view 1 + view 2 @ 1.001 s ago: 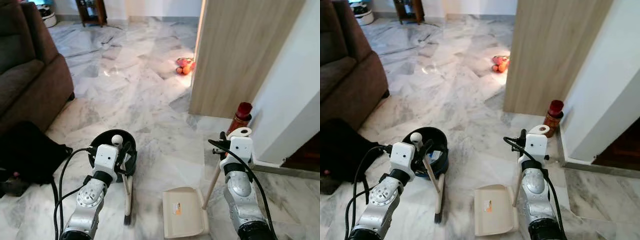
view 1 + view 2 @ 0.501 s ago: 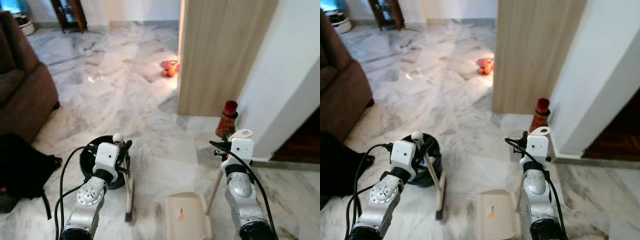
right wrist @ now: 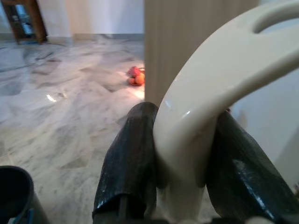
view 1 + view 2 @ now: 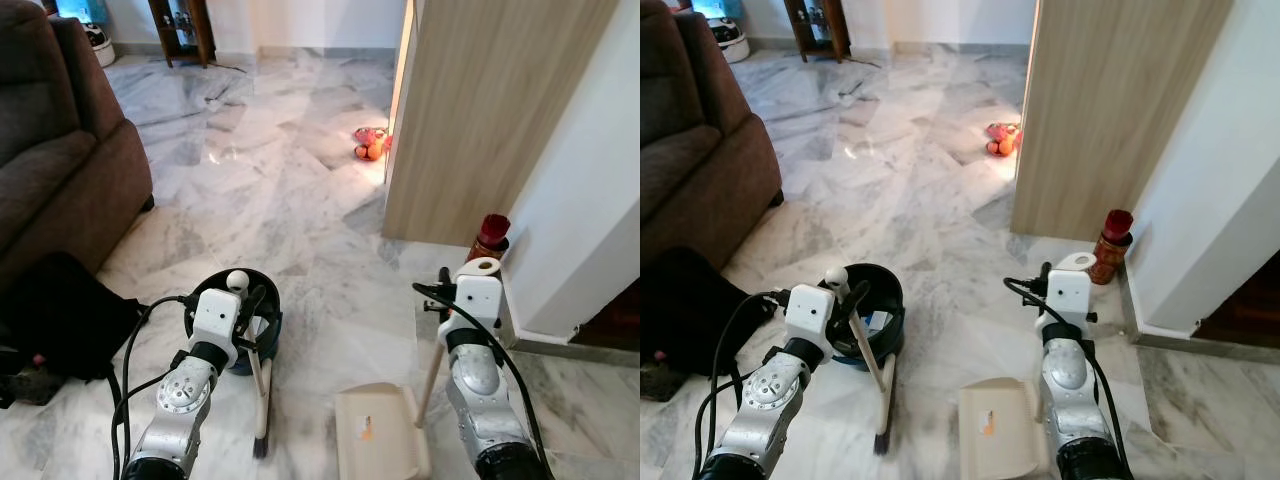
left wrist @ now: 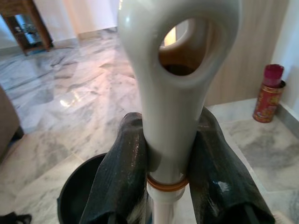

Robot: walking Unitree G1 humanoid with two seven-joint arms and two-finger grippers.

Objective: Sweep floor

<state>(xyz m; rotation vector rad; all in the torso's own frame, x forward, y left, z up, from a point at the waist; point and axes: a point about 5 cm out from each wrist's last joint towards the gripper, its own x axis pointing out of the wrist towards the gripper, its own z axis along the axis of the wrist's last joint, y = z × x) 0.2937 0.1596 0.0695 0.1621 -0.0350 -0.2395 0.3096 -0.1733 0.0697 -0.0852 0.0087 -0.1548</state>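
Left gripper (image 5: 170, 182) clamped on broom handle (image 5: 175, 93), black fingers (image 5: 119, 172) pressing both sides below hanging loop. Broom (image 4: 260, 395) slants down to marble floor (image 4: 300, 200), bristles beside black bucket (image 4: 262, 300). Right gripper (image 3: 180, 163) clamped on dustpan handle (image 3: 215, 88). Dustpan (image 4: 380, 440) flat on floor between arms. Brown sofa (image 4: 60, 150) at left, red tin (image 4: 490, 238) by wooden panel (image 4: 480, 110).

The room is bright with uneven light. A white glare lies on the marble floor (image 4: 215, 150). In both wrist views the close handles are clearly seen.
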